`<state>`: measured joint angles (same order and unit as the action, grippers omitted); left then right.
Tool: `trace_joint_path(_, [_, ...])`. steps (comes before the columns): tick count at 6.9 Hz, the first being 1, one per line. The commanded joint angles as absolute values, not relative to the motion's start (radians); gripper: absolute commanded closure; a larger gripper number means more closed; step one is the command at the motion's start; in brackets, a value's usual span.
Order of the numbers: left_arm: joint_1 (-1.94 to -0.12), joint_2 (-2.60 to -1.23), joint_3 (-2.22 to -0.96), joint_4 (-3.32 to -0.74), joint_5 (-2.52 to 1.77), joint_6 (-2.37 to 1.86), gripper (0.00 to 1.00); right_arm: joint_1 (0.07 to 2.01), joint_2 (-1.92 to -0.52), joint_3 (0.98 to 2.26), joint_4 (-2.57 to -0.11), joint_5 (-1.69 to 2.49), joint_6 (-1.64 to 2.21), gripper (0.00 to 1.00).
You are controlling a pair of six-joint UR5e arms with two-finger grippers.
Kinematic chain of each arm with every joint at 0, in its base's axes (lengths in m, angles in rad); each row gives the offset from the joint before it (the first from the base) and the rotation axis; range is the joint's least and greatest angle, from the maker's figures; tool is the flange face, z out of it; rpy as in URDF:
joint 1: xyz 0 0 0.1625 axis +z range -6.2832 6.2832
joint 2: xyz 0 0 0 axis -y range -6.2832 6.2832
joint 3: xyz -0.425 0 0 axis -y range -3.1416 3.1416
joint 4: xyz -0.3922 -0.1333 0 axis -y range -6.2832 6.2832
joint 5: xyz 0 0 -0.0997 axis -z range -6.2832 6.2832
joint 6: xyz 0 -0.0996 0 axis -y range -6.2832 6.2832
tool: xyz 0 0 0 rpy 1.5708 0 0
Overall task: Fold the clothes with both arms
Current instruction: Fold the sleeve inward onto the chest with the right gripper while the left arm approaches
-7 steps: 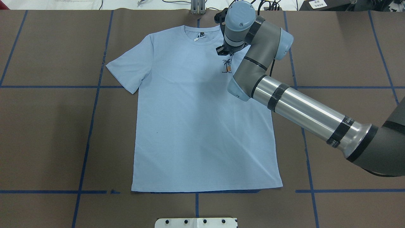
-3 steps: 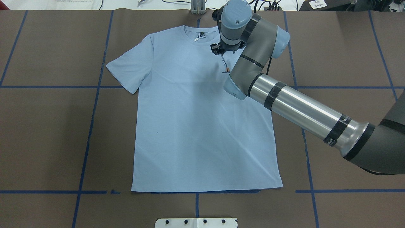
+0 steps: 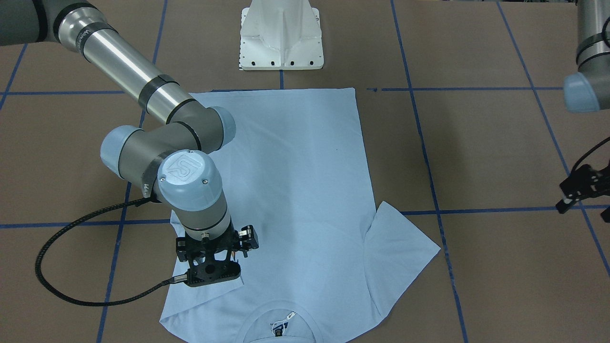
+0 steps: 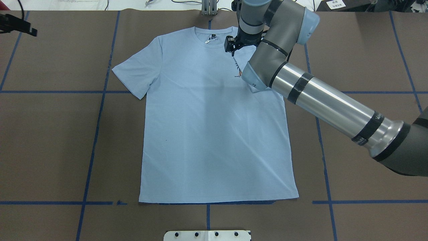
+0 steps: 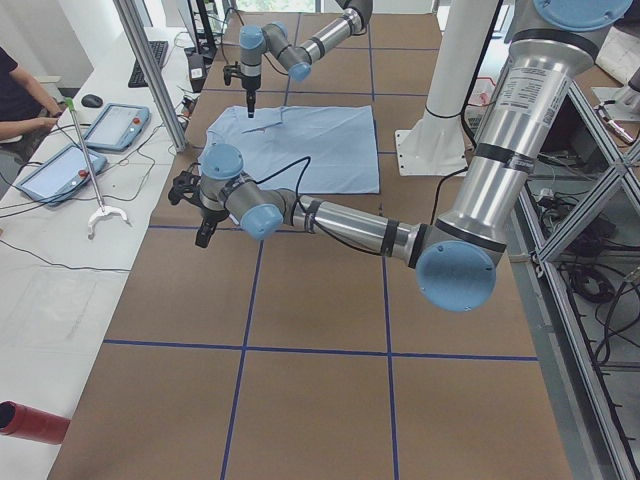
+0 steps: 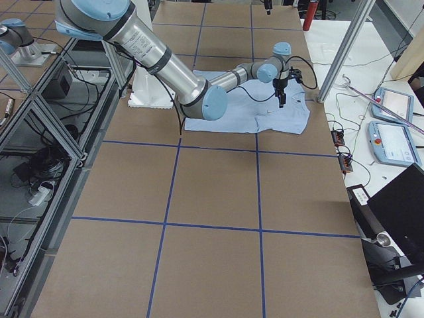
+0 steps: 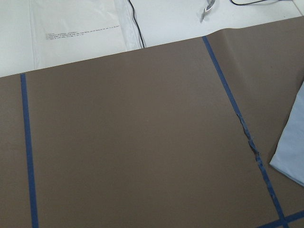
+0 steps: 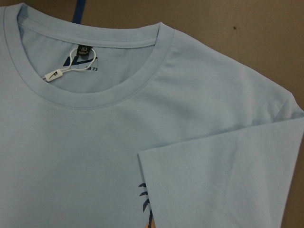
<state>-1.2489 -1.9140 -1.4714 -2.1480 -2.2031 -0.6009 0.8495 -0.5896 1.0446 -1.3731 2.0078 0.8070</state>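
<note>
The light blue T-shirt (image 4: 207, 127) lies flat, front up, collar (image 4: 210, 35) toward the table's far edge. Its right sleeve (image 8: 228, 180) is folded in over the chest, and the hem covers part of the palm-tree print (image 4: 236, 68). My right gripper (image 4: 231, 47) hangs above that hem, near the collar. It looks open and holds nothing. The other sleeve (image 4: 137, 73) is spread out flat. Far out to the left, my left gripper (image 4: 18, 27) is over bare table, apart from the shirt, and looks open and empty. Its wrist view catches only a sleeve corner (image 7: 292, 152).
Blue tape lines (image 4: 97, 127) cross the brown table. The white pedestal base (image 4: 207, 235) stands just below the shirt's hem. A small metal bracket (image 4: 209, 8) sits at the far edge. A person (image 5: 20, 90) and tablets (image 5: 115, 125) are at the bench beyond.
The right gripper drew the sleeve inward over the print, then let it go and rose. The left gripper has come into view at top left.
</note>
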Motion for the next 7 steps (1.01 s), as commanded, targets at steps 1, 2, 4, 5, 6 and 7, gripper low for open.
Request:
trace_joint_path(1, [-1.075, -1.950, -1.456, -2.272, -2.014, -0.873, 0.01, 0.906, -0.676, 1.242, -1.584, 2.092, 0.799, 0.00])
trace_joint_path(2, [-0.993, -1.966, -1.441, -2.279, -1.909, -0.944, 0.01, 0.937, -0.701, 1.280, -1.623, 2.109, 0.799, 0.00])
trace_joint_path(4, [-0.876, -2.023, -1.370, -2.283, -1.798, -1.078, 0.01, 0.953, -0.707, 1.289, -1.621, 2.118, 0.799, 0.00])
trace_joint_path(5, [-0.844, -2.055, -1.314, -2.286, -1.733, -1.095, 0.02, 0.959, -0.709, 1.289, -1.617, 2.120, 0.799, 0.00])
trace_joint_path(6, [-0.838, -2.072, -1.278, -2.287, -1.708, -1.097, 0.02, 0.957, -0.709, 1.289, -1.615, 2.118, 0.805, 0.00])
trace_joint_path(7, [-0.828, -2.078, -1.247, -2.287, -1.668, -1.097, 0.02, 0.957, -0.709, 1.287, -1.614, 2.117, 0.811, 0.00])
